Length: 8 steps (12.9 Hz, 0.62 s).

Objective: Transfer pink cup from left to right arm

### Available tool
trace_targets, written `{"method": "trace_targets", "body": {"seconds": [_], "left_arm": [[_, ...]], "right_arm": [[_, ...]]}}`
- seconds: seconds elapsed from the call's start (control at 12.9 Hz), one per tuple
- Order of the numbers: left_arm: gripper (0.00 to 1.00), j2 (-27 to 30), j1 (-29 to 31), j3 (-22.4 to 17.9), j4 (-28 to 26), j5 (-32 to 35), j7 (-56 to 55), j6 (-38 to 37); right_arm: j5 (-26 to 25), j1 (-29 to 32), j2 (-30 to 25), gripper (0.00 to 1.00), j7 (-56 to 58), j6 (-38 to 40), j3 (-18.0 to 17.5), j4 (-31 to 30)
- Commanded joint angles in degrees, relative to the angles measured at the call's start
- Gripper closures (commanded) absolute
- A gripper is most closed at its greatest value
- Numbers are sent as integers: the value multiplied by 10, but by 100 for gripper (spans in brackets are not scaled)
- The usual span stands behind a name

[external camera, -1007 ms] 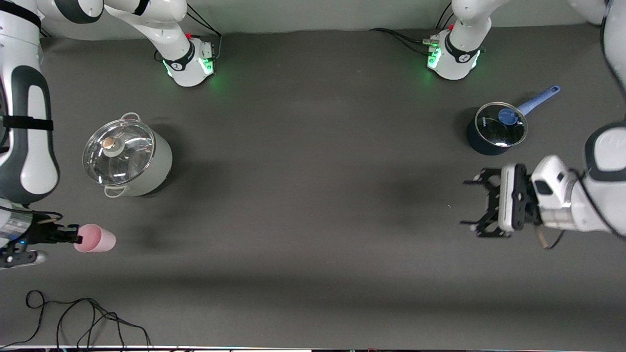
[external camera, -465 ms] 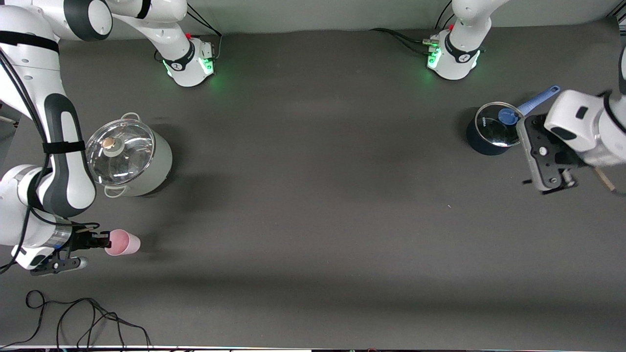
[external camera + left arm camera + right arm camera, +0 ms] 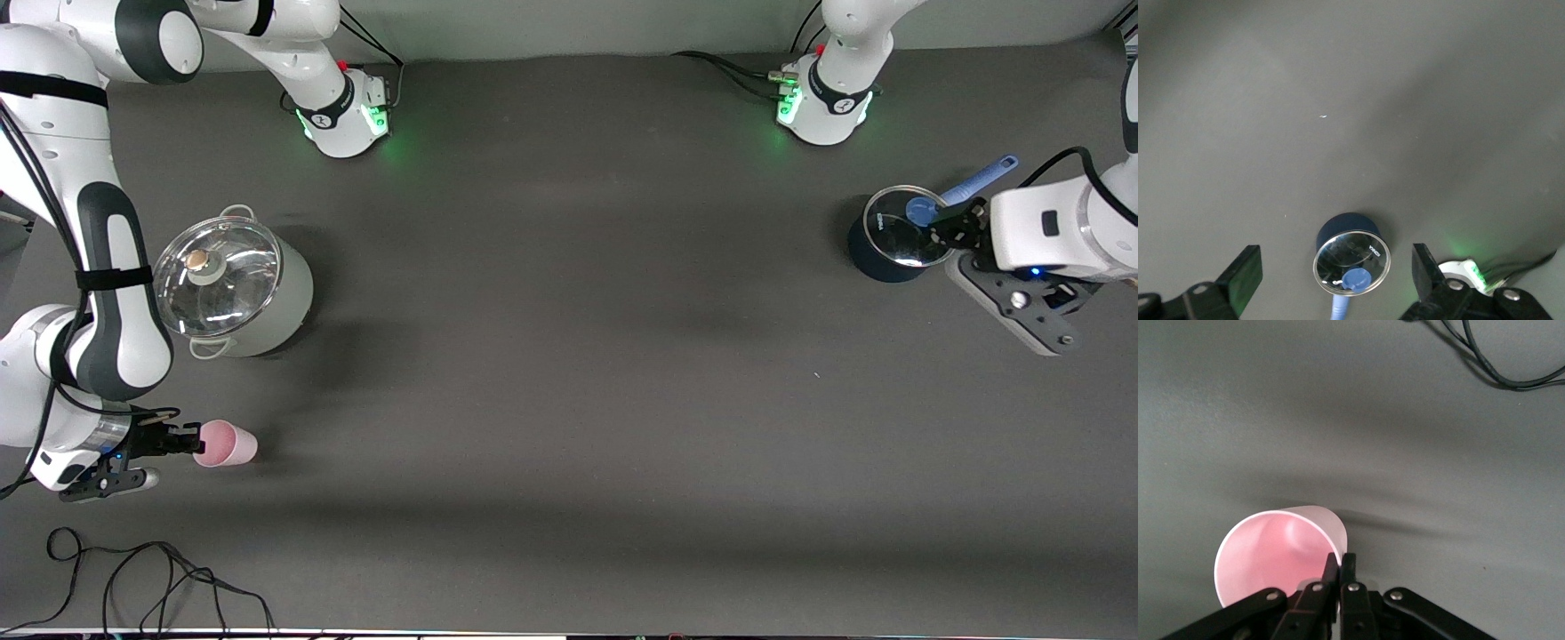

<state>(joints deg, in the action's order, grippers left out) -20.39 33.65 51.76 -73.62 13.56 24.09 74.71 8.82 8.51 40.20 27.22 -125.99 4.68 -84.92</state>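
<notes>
The pink cup (image 3: 227,444) lies tilted on its side, low over the table near the right arm's end, its mouth toward the right gripper (image 3: 188,442). In the right wrist view the right gripper (image 3: 1340,563) is shut on the rim of the pink cup (image 3: 1281,550), one finger inside and one outside. The left gripper (image 3: 951,229) is open and empty, over a blue saucepan (image 3: 898,236) at the left arm's end. In the left wrist view the left gripper (image 3: 1336,270) has its two fingers wide apart on either side of the saucepan (image 3: 1351,257) far below.
A large silver pot with a glass lid (image 3: 231,284) stands at the right arm's end, farther from the camera than the cup. Black cables (image 3: 151,578) lie near the table's front edge and show in the right wrist view (image 3: 1498,367).
The right gripper has carried the cup a little toward the table's middle. The left arm has swung from over open table to over the blue saucepan and twisted its gripper around.
</notes>
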Motion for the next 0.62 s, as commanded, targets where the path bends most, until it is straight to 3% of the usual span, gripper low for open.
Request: {"method": "trace_targets", "body": {"seconds": [0.0, 0.23, 0.31, 0.46, 0.54], "left_arm": [[0, 8, 3, 1, -7, 15, -143, 5], [0, 3, -3, 2, -6, 76, -208, 7], [0, 0, 0, 2, -6, 88, -203, 7], [0, -1, 4, 2, 0, 85, -202, 4], [0, -1, 1, 2, -1, 85, -206, 3]], "right_arm": [[20, 11, 5, 100, 34, -11, 0, -1], [20, 12, 13, 100, 34, -22, 0, -1], [20, 12, 13, 87, 34, -22, 0, -1], [20, 12, 9, 34, 33, -18, 0, 0], [20, 12, 8, 17, 32, -17, 1, 0]]}}
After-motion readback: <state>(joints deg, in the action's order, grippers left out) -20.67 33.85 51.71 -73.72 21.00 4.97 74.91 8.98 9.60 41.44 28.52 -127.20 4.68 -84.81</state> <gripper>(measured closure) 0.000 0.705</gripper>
